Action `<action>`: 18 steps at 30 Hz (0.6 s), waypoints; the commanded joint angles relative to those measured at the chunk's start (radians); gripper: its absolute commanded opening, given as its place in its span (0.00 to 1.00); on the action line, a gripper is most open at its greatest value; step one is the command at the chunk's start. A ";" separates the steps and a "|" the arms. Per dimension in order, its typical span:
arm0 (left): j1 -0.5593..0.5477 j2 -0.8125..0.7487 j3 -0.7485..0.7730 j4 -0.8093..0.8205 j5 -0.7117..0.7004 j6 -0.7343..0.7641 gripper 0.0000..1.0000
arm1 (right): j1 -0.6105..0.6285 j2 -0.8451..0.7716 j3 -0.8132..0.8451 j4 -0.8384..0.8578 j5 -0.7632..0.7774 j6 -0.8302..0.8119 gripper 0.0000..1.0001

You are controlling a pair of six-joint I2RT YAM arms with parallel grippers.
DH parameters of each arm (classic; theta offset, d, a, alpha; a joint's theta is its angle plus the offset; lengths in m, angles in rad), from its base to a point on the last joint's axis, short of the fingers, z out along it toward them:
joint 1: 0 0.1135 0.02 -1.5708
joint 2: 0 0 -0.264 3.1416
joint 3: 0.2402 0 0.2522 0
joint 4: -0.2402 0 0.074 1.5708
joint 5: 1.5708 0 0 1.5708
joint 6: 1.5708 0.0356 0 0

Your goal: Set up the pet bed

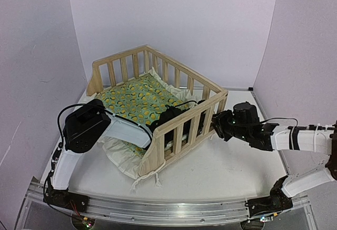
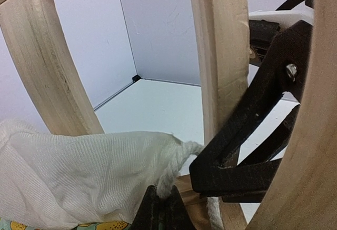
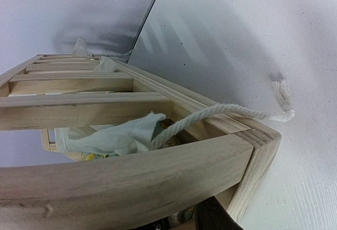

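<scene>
Clenching cord (image 2: 176,159), left pincer (image 2: 162,202) risked dragging cushion (image 1: 137,98) askew; right pincer (image 1: 217,126) was closing beside frame (image 1: 181,123), might slip.

The white table (image 1: 226,172) carried the pet bed (image 1: 181,119). Its pale wooden frame sat askew to the table's edges, with one corner pointing toward the near side. Where the frame dipped low, the green-and-yellow cushion (image 1: 138,99) bulged out past the wood, and its cream ruffle (image 1: 117,156) lay crumpled directly on the tabletop. A thin white cord (image 1: 149,179) trailed from under that near corner and rested loose on the bare surface just beside the frame. A metal rail (image 1: 168,209) ran along the table's near edge.
</scene>
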 commanded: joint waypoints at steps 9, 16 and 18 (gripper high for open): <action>-0.038 -0.074 -0.046 -0.015 0.019 0.052 0.00 | 0.002 0.072 0.024 0.200 0.116 0.034 0.00; -0.036 -0.115 -0.085 -0.017 -0.090 0.039 0.13 | 0.004 -0.093 -0.049 0.009 0.145 -0.028 0.00; -0.037 -0.125 -0.093 -0.019 -0.084 0.035 0.17 | 0.002 -0.145 -0.030 -0.101 0.155 -0.122 0.00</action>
